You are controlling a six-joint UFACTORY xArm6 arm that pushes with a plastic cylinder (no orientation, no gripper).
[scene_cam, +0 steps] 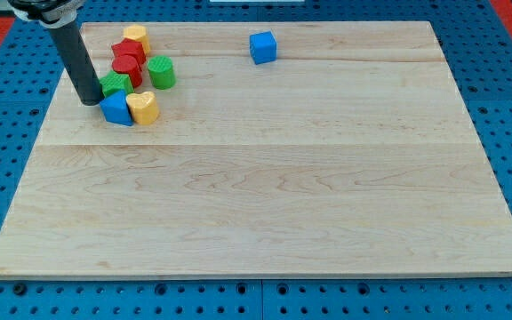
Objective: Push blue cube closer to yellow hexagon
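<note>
blue cube (262, 46): sitting alone near the view's top, well off to the right of my tip, nothing touching it
my tip (90, 100): just a plain dark rod, no jaws to open or close, so it holds nothing; its end is down on the wooden board (265, 196) at the cluster's left edge
green block (115, 84): right beside my tip on its right, looks like it's touching or nearly
blue block (116, 109): just right of and below my tip, shape hard to call
yellow block (143, 108): touching that blue one, further right
red blocks (128, 59): above-right of my tip
green cylinder (161, 72): right of the reds
yellow hexagon (136, 37): topmost of the cluster, partly behind the reds
writing: can't spot any
</note>
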